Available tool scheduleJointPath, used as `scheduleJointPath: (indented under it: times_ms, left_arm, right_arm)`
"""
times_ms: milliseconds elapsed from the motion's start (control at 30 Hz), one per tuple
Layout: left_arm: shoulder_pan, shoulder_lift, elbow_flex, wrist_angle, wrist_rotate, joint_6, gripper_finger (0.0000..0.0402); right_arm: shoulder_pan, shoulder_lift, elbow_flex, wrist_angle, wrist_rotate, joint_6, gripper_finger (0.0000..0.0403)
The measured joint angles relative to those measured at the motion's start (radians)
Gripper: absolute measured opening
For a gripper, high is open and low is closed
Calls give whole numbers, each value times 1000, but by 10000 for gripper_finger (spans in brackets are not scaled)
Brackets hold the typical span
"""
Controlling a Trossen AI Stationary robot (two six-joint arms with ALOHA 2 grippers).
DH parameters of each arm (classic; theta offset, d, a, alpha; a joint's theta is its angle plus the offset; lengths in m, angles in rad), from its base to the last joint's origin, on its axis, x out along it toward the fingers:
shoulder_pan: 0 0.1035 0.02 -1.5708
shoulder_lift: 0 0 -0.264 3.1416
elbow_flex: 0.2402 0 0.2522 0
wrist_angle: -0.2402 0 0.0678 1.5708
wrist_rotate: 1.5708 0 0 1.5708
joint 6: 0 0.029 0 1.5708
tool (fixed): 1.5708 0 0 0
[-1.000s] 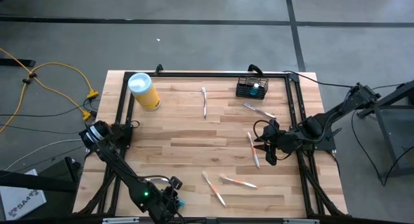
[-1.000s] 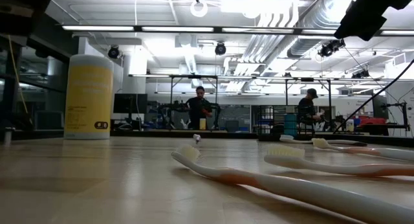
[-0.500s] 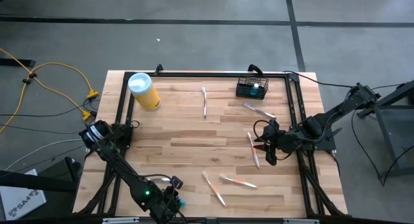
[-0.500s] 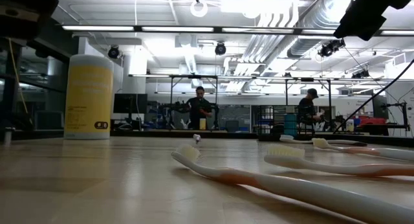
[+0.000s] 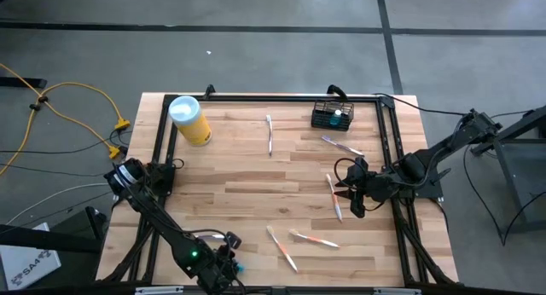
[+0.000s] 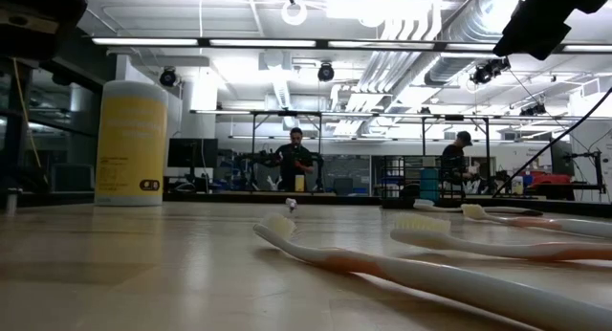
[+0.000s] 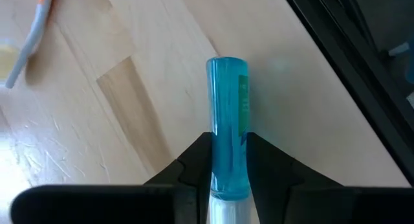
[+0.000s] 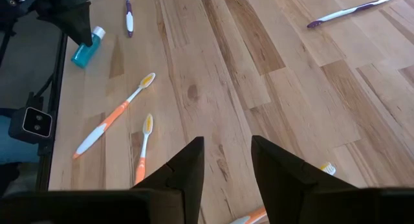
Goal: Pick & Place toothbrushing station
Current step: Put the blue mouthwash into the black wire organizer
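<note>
At the near edge of the table (image 5: 239, 171), the left gripper (image 5: 223, 265) has its jaws clamped on a clear blue tube (image 7: 228, 130) with a white end, most likely a travel toothbrush case or a small bottle; the left wrist view shows the tube held between the two fingers (image 7: 187, 166) just above the wood. A little farther in lie two orange-and-white toothbrushes (image 5: 281, 248) side by side, untouched.

Toward the middle of the right side, the right gripper (image 5: 350, 197) hovers with its fingers (image 8: 187, 166) apart and nothing between them, well above another orange-handled toothbrush (image 5: 333, 196). Beyond that, a purple-and-white toothbrush (image 5: 341, 145) rests loose, and a further pale toothbrush (image 5: 270, 135) lies near the centre back.

At the far edge sits the toothbrushing station (image 5: 332, 116), a small black wire-mesh basket, with what looks like one teal-capped item already inside. At the far left corner stands a yellow canister (image 5: 190, 120) with a white lid.

As a judgement, the task is at an early stage: at most one item is in the basket, one is gripped but well apart from it, and six brushes are left on the table to be collected.
</note>
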Motion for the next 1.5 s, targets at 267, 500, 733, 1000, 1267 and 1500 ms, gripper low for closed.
scheduleJointPath:
  times_ms: [267,500,733,1000,1267,1500]
  left_arm:
    - [0,0,0,-11,36,0,79]
    - [0,0,-1,-19,58,-2,91]
    - [-1,6,-3,-22,70,-4,121]
    - [6,35,-1,-18,97,-4,125]
    - [20,36,-1,-14,135,-5,125]
    - [48,45,-1,-14,234,-6,125]
  right_arm:
    - [0,0,0,0,0,0,120]
    - [0,0,0,0,0,0,120]
    - [0,0,0,0,0,0,120]
    - [0,0,0,0,0,0,120]
    - [0,0,0,15,0,0,120]
    - [0,0,0,15,0,0,120]
